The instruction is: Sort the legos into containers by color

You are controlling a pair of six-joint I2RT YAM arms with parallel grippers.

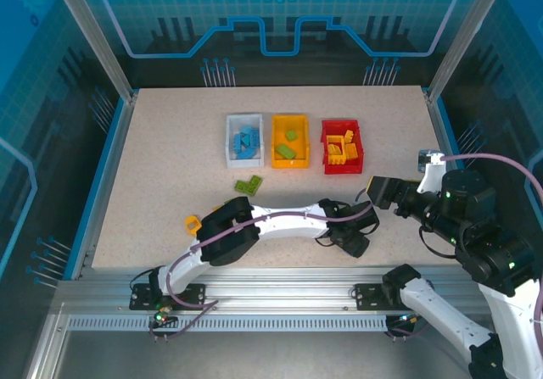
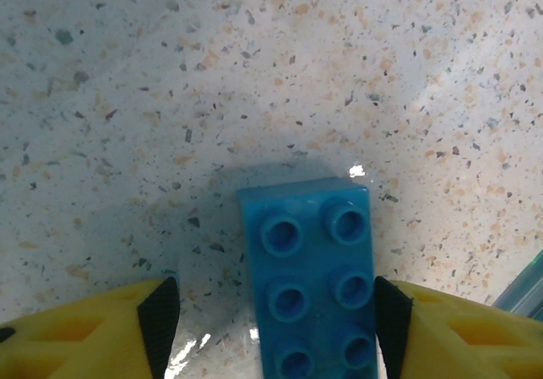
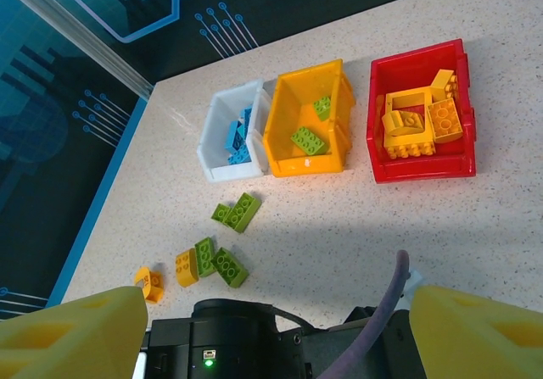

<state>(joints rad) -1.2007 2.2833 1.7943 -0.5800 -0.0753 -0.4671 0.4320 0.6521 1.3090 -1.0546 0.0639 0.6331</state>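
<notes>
Straddling a blue lego (image 2: 310, 286) that lies studs-up on the speckled tabletop (image 1: 170, 158), the left claw (image 2: 267, 315) stands released. In the left wrist view one dark pad (image 2: 388, 315) meets the brick's right side, while the other pad (image 2: 159, 324) is clear of its left side with bare surface between. From the top view this claw (image 1: 352, 235) sits low at the near right of the tabletop, its arm stretched across the near edge. The right claw (image 1: 383, 191) hangs just to the right of it and a little farther back. It is spread wide with nothing between its yellow fingers (image 3: 475, 332). Three containers stand side by side in a row toward the far middle. The white bin (image 3: 222, 163) on the left holds blue bricks. The yellow-orange bin (image 3: 305, 160) in the centre holds two green ones. The red bin (image 3: 424, 169) on the right holds yellow-orange pieces, among them an open frame piece (image 3: 407, 112). Loose legos lie nearer than the bins. A green cluster (image 3: 237, 212) sits just in front of the white bin. Closer in and to the left are two more green bricks (image 3: 221, 264) touching a yellow-orange brick (image 3: 187, 264). Another small yellow-orange piece (image 3: 150, 281) lies just left of that.
</notes>
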